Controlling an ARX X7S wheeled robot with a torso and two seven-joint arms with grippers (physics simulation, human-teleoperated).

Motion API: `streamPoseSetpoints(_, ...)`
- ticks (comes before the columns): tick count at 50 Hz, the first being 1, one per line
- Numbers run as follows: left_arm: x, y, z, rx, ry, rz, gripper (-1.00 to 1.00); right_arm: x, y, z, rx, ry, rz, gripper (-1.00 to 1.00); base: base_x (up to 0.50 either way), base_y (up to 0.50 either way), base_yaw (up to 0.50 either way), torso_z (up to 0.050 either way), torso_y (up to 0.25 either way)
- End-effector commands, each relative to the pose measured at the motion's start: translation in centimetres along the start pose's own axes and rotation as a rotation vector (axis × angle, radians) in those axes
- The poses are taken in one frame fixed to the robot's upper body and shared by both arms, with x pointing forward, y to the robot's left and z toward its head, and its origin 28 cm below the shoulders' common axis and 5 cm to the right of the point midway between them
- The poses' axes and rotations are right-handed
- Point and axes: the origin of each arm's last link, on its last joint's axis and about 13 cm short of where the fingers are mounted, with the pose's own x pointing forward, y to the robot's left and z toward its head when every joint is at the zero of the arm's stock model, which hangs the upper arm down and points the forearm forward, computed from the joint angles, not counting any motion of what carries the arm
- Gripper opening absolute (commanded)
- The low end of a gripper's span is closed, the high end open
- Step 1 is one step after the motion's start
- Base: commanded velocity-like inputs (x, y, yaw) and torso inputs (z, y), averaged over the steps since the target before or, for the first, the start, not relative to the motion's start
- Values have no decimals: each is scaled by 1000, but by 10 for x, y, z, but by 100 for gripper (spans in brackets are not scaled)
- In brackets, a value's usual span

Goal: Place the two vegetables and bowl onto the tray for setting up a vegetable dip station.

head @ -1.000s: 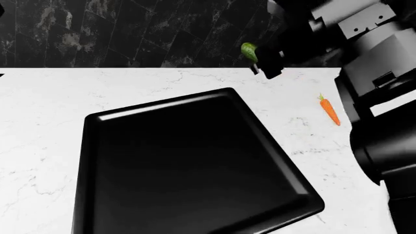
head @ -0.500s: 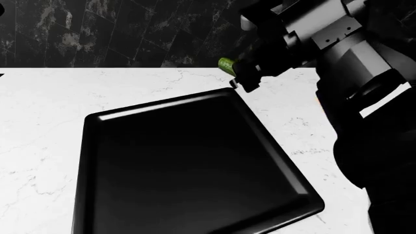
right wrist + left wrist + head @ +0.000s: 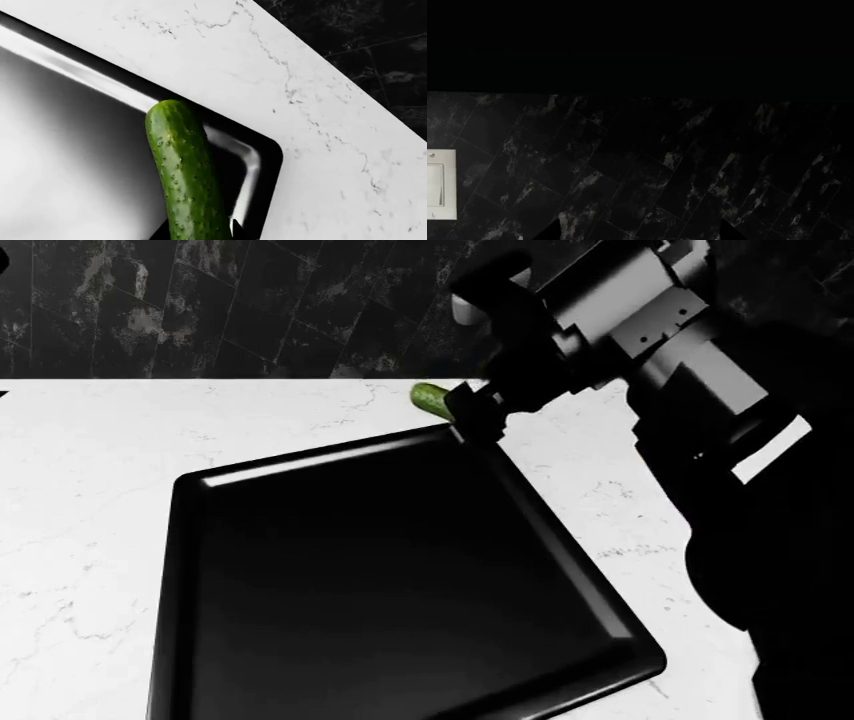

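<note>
My right gripper (image 3: 467, 418) is shut on the green cucumber (image 3: 430, 401) and holds it above the far right corner of the black tray (image 3: 200, 540). In the right wrist view the cucumber (image 3: 183, 170) hangs over that corner of the tray (image 3: 250, 155), its free end over the rim. The carrot and the red bowl are out of view; my right arm covers the counter where the carrot lay. My left gripper is not in the head view; its wrist view shows only the dark tiled wall and dark fingertip corners (image 3: 550, 231) set wide apart.
The tray lies on a white marble counter (image 3: 80, 460) with a black tiled backsplash (image 3: 200, 300) behind. A white wall switch (image 3: 440, 185) shows in the left wrist view. My right arm (image 3: 721, 420) fills the right side.
My right arm has carried the cucumber left and down, from beyond the tray's right edge to above its far right corner. The arm now hides the carrot.
</note>
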Motion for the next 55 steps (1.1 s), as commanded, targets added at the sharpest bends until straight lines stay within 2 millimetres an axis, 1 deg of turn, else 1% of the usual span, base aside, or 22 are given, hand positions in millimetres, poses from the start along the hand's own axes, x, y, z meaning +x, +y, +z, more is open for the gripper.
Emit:
streamPoseSetpoints(1, 0, 0, 0, -1, -1, 0, 100, 7, 4, -2, -25, 21, 41, -100, 0, 0, 0, 0, 0)
streamPoseSetpoints(31, -1, 0, 3, -5, -8, -2, 100, 24, 8, -12, 6, 24, 76, -100, 0, 0, 0, 0, 0)
streamPoseSetpoints(46, -1, 0, 3, -9, -5, -3, 100, 25, 11, -11, -10, 29, 83, -100, 0, 0, 0, 0, 0)
streamPoseSetpoints(55, -1, 1, 3, -7, -9, -1, 100, 29, 12, -13, -16, 36, 90, -100, 0, 0, 0, 0, 0)
